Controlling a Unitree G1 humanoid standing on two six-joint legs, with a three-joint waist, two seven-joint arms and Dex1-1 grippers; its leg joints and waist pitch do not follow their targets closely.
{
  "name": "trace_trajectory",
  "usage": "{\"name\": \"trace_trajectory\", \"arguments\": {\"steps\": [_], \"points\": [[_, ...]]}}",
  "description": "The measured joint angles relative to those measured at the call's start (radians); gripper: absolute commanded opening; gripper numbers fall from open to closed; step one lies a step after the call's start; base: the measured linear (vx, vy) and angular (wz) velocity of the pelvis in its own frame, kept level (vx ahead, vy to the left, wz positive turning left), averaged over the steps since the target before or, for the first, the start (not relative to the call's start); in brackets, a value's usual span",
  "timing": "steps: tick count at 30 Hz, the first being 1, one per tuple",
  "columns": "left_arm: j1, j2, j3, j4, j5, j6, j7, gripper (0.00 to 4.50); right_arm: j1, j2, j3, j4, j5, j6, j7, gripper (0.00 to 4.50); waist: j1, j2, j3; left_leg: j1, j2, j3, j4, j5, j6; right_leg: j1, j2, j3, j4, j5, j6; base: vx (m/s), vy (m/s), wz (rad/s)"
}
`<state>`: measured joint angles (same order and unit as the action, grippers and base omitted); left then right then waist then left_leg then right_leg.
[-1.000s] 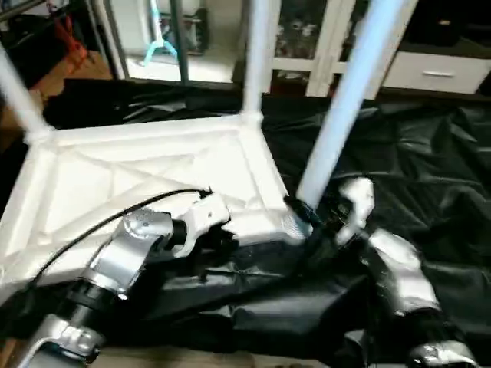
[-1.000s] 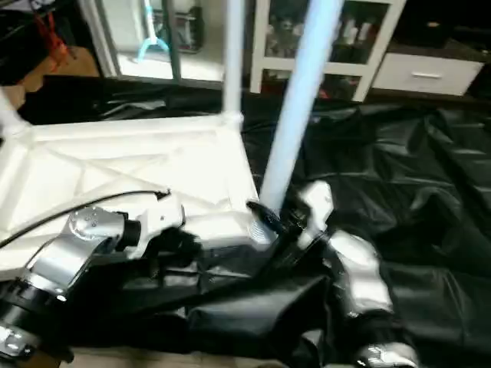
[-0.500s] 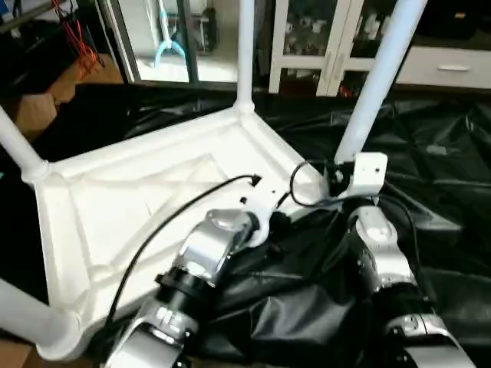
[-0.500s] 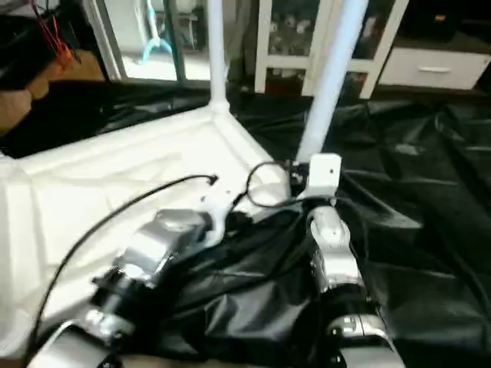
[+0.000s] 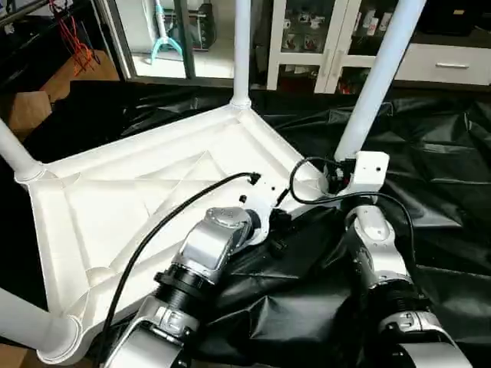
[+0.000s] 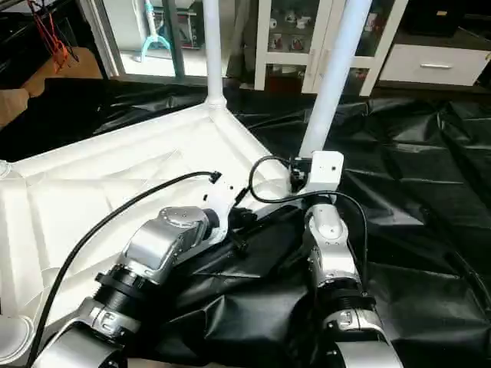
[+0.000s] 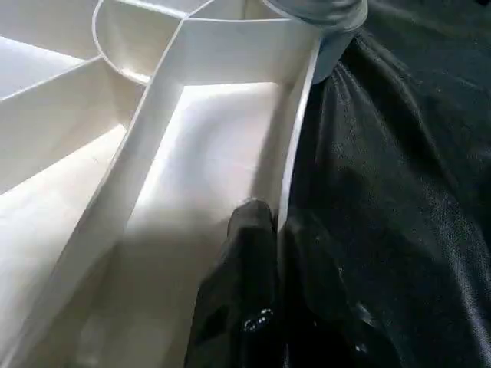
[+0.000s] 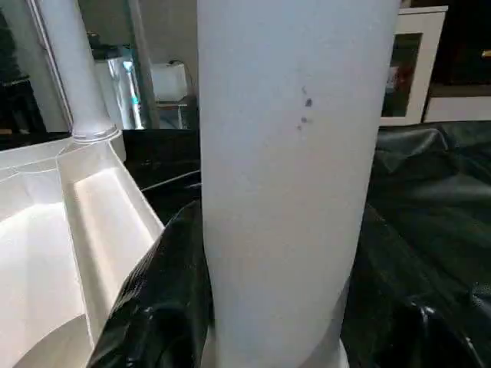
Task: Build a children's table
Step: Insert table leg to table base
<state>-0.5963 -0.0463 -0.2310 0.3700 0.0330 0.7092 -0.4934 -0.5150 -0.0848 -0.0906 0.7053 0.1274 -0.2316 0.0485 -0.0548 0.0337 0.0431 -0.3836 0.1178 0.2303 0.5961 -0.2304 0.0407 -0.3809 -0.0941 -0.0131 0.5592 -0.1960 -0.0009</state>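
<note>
**Head views.** The tabletop [image 5: 146, 207] lies underside up on a black plastic sheet [image 5: 430, 153], ribs showing. Four legs rise from its corner sockets: far leg [image 5: 242, 46], the leg by the right arm [image 5: 376, 84], a leg at the left edge [image 5: 15, 153] and a near-left leg [image 5: 27, 326]. The left gripper [image 6: 239, 230] sits at the tabletop's near edge, between tabletop and sheet. The right gripper [image 5: 334, 178] is at the foot of the leg by the right arm, largely hidden behind its own white wrist housing.

**Left wrist view.** The left gripper [image 7: 276, 230] has its black fingers [image 7: 253, 230] pressed together across the thin rim wall [image 7: 295, 138], one inside the tray, one on the sheet side. The corner socket and leg base [image 7: 326, 15] stand just ahead of it.

**Right wrist view.** The leg [image 8: 291, 176] stands directly between the right gripper's [image 8: 295, 330] black fingers [image 8: 165, 299], which straddle it at half spread, apparently clasping it near the socket. The far leg [image 8: 73, 69] stands beyond.

**Risks, as judged.**
- The rim wall is thin and smooth; a pinch on it could slip off if the tabletop is lifted or turned.
- The sheet lies loose beside the left fingers and could be caught in the pinch or drag with the table.
- How deep the clasped leg sits in its socket cannot be told; sideways pull from the right arm could lever it out or tilt it.
- Uneven force from the two arms could twist the tabletop and loosen other legs.
</note>
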Motion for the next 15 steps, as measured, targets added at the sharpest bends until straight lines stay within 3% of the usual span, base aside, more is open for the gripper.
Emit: {"name": "trace_trajectory", "arguments": {"steps": [5,7,8,10,13,15], "points": [[0.0,0.008,-0.002,-0.003,-0.009,0.001,0.0,0.0,-0.007,-0.006,-0.007,0.016,0.003,-0.009,0.039,1.88,-0.005,0.0,0.0,0.0,0.0,0.0,0.0,0.0,0.0,0.0,0.0,0.0,0.0,0.0,0.0,0.0,0.0,0.0],[0.0,0.008,-0.002,-0.004,-0.01,0.001,0.0,0.0,-0.007,-0.011,-0.01,0.019,0.01,-0.012,0.059,2.58,-0.005,0.0,0.0,0.0,0.0,0.0,0.0,0.0,0.0,0.0,0.0,0.0,0.0,0.0,0.0,0.0,0.0,0.0],[-0.001,0.011,-0.002,-0.004,-0.008,-0.001,0.001,0.0,-0.005,-0.012,-0.007,0.024,0.011,-0.013,0.077,2.61,-0.006,0.0,0.0,0.0,0.0,0.0,0.0,0.0,0.0,0.0,0.0,0.0,0.0,0.0,0.0,0.0,0.0,0.0],[-0.012,0.036,0.024,-0.004,0.008,-0.018,0.061,0.0,0.044,0.009,0.024,0.042,0.01,-0.015,0.124,2.79,-0.027,-0.008,0.005,-0.003,0.001,-0.001,0.0,0.0,0.001,-0.005,0.0,-0.001,0.001,0.001,-0.002,0.0,0.0,0.0],[-0.021,0.069,0.075,-0.014,0.013,-0.035,0.101,0.0,0.081,0.024,0.022,0.083,0.021,-0.016,0.165,3.0,-0.051,-0.004,0.007,-0.02,0.001,-0.005,0.007,0.002,0.007,-0.024,0.0,-0.003,0.007,0.004,-0.004,-0.001,-0.003,-0.06],[-0.021,0.079,0.084,-0.019,0.014,-0.041,0.106,0.0,0.075,0.013,0.013,0.083,0.031,-0.015,0.18,3.0,-0.047,-0.006,0.009,-0.022,0.002,-0.006,0.011,0.0,0.01,-0.026,0.0,-0.004,0.014,0.004,-0.005,0.0,0.0,0.0]]}}
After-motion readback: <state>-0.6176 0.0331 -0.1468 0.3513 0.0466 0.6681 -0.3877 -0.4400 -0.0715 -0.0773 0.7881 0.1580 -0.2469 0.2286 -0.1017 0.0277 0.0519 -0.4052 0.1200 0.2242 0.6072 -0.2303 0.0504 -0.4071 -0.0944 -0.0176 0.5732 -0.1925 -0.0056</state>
